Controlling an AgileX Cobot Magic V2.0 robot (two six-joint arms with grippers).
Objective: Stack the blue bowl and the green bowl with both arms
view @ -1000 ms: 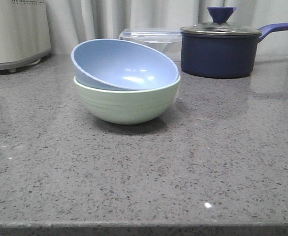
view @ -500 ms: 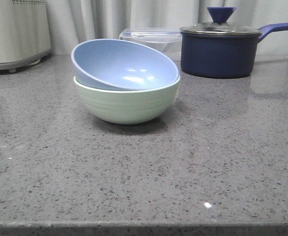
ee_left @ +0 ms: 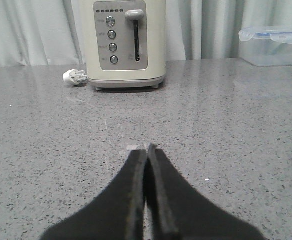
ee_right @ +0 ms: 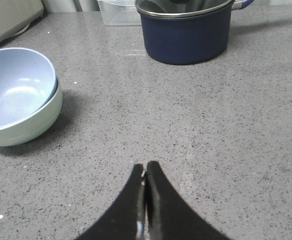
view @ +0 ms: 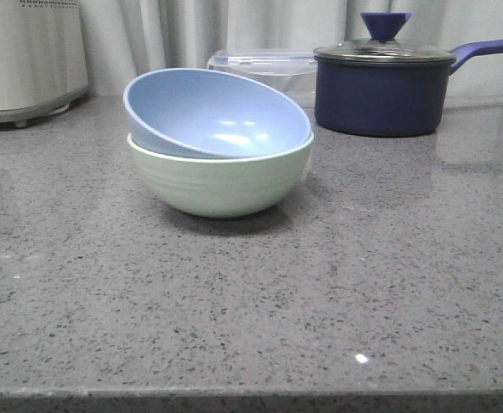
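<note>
Glossy blue bowl (view: 217,116) sat tilted inside smooth green bowl (view: 221,181); left gripper (ee_left: 146,150) and right gripper (ee_right: 146,167) both closed, empty.

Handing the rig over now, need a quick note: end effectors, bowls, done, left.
Left end effector: shut, empty, low over bare counter, facing the toaster.
Right end effector: shut, empty, clear of the bowls.
Blue bowl sits inside the green bowl, tilted rather than level, mid-counter in front of the saucepan.
Done: bowls stacked, both released.
Left: perhaps level the blue bowl; otherwise nothing.
</note>
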